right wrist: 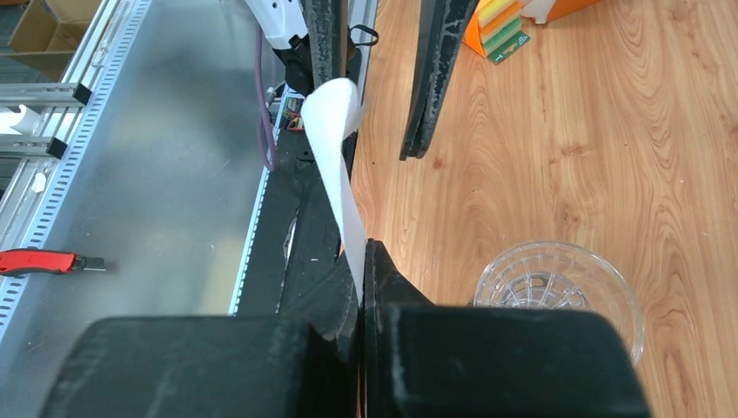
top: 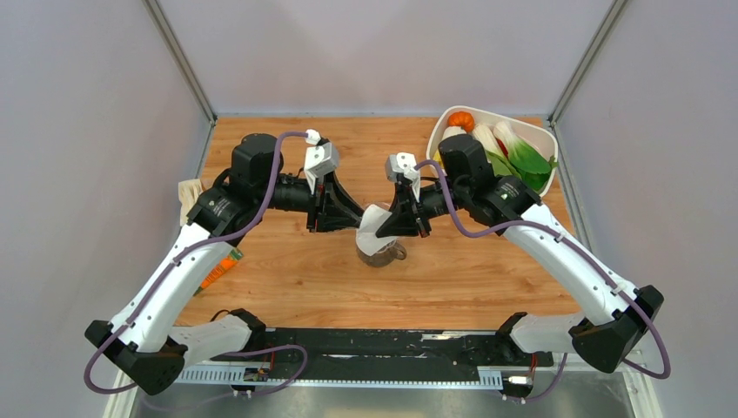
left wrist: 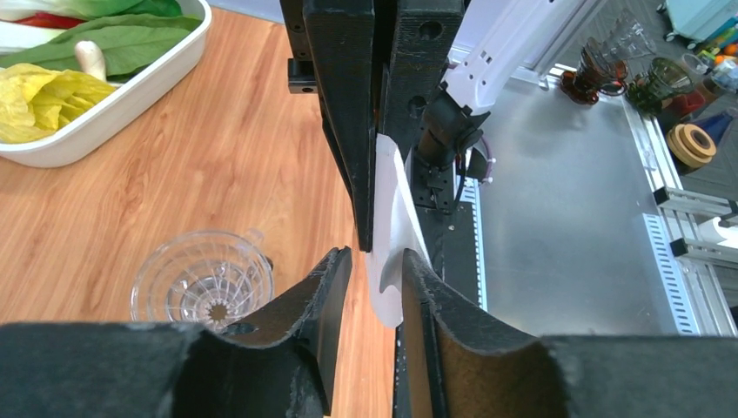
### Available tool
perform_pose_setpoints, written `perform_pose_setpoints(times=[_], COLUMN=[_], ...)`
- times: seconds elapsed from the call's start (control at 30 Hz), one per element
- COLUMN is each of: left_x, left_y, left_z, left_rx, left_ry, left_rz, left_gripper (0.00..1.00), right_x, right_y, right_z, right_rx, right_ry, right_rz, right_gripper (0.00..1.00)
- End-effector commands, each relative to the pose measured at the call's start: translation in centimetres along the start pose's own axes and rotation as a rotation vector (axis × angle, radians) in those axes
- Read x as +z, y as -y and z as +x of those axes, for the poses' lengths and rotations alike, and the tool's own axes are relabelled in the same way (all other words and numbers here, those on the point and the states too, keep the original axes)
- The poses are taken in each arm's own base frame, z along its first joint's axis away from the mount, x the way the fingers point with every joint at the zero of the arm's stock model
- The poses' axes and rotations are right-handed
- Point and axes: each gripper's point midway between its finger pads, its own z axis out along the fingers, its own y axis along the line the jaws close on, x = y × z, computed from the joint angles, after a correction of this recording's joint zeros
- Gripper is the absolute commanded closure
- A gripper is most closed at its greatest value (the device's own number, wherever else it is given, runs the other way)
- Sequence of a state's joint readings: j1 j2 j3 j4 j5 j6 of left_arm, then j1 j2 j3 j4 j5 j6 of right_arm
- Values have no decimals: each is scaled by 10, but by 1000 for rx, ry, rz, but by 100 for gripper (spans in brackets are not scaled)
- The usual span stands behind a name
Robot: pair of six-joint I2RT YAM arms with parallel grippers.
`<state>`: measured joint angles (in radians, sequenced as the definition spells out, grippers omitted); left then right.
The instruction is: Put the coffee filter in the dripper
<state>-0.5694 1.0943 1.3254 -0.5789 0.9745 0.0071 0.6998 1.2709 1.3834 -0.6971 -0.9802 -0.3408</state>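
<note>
The white paper coffee filter [top: 374,228] hangs between my two grippers at the table's middle, just above the clear ribbed dripper [top: 384,253]. My right gripper [top: 389,225] is shut on the filter's edge; in the right wrist view the sheet [right wrist: 335,157] rises from the closed jaws [right wrist: 363,248]. My left gripper [top: 355,218] is open, and the filter's free edge [left wrist: 390,252] lies between its fingers [left wrist: 376,254], resting against the right one. The dripper stands empty on the wood, in the left wrist view [left wrist: 202,280] and the right wrist view [right wrist: 557,287].
A white tray [top: 432,139] of vegetables stands at the back right, also in the left wrist view [left wrist: 130,100]. An orange packet [top: 222,266] lies under the left arm, and shows in the right wrist view [right wrist: 496,26]. The metal rail runs along the near edge.
</note>
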Motion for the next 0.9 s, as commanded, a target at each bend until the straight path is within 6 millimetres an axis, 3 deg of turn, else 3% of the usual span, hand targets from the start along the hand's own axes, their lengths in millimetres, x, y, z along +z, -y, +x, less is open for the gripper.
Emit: perform_pose_setpoints(times=[0.0,0.17,0.4,0.63,0.87], left_x=[-1,1,3,3,7], left_y=[7,4,5,11,2], left_z=[-17,-27,-30,-29,-36], left_rx=[65,59,50,34,30], left_ry=[31,55,67,70,89], left_rz=[20,19,29,60,36], left_gripper=[58,53,59,55,57], right_x=[-1,0,-1,-2,0], right_y=[-9,-12,-13,-14,-16], right_z=[-19,-15,-11,-10,-11], right_rx=[-65,-69,-72,-75,-70], right_ry=[48,43,34,32,35], right_rz=[-43,-52,-35,-32,-53], right_gripper=[100,100,100,100,100])
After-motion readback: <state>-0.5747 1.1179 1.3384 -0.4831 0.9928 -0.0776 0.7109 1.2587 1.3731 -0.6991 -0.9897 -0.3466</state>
